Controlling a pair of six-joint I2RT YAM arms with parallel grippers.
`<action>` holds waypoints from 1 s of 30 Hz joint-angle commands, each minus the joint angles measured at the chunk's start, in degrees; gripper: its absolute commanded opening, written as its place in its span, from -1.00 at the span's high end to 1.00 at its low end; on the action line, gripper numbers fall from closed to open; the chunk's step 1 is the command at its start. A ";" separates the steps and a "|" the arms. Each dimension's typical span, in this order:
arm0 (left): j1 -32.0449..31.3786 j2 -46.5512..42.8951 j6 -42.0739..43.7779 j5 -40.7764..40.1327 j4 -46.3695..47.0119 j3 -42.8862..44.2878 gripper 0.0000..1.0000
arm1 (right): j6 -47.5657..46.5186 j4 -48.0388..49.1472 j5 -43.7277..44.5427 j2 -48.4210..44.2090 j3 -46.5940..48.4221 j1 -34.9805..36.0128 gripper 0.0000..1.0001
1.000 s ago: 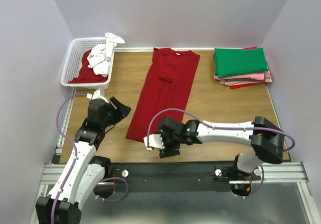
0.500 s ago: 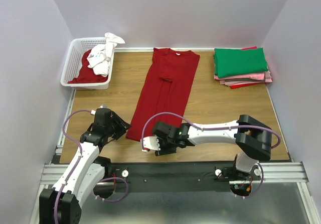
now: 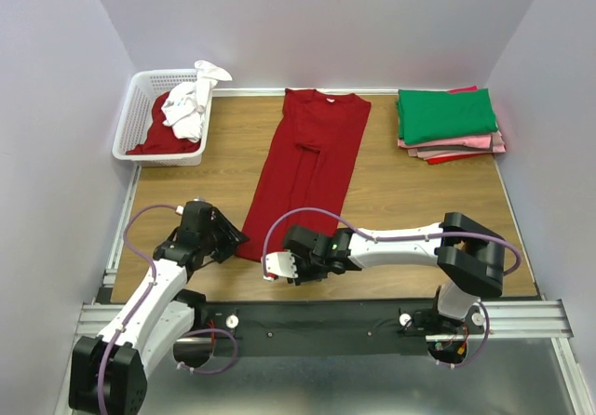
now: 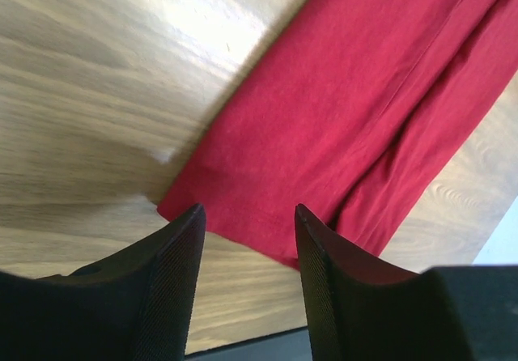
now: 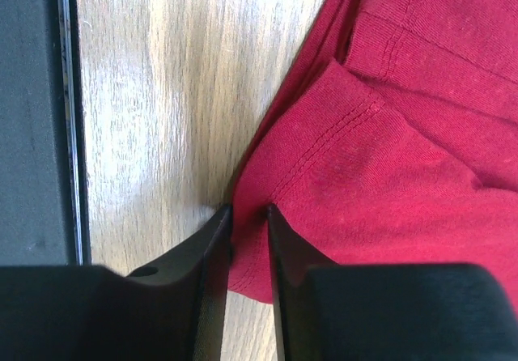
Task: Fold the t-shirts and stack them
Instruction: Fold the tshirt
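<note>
basket: white lattice basket (image 3: 130,122) at 10 o'clock on the table (image 3: 400,201). It holds a crumpled white shirt (image 3: 186,108) and a red shirt (image 3: 154,140), neither folded yet.
left gripper: left gripper (image 4: 247,215) is low at 7 o'clock with its jaws apart. They straddle the left corner of the hem and are not clamped on it.
shirt: dark red shirt (image 3: 307,168) lies flat in a long strip with its sides already turned in. The collar is at 12 o'clock and the hem at 7 o'clock, near the arm bases.
right gripper: right gripper (image 5: 249,211) is at 6 o'clock on the hem's right corner, jaws nearly together with the cloth edge between them. I cannot tell whether they pinch it yet.
stack: 3 or more folded shirts in a stack (image 3: 447,117) at 2 o'clock, green on top, then pink and red.
step: judged to be taking both hem corners so the hem can be carried up toward the collar.
risk 1: 1 corner gripped and the other missed would skew the fold.
risk 2: a pinch on only the top layer would reopen the side folds.
risk 3: uneven lifting by the 2 arms would drag the strip along the table.
risk 4: fingers pressed into the wood could slide off the cloth edge.
</note>
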 commanded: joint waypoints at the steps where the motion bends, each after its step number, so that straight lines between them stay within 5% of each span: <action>1: -2.62 2.29 -1.34 1.32 -0.43 -0.56 -0.17 | 0.65 0.62 -0.14 -0.73 -0.42 0.47 0.49; 9: -7.64 3.96 -4.07 -0.70 -0.96 -0.03 -0.22 | 0.04 -0.09 -1.37 -3.10 -1.73 0.48 0.61; 30: -8.17 10.29 -5.21 -3.78 0.36 0.40 -0.25 | -3.31 -2.90 -4.89 -12.68 -10.34 -0.05 0.76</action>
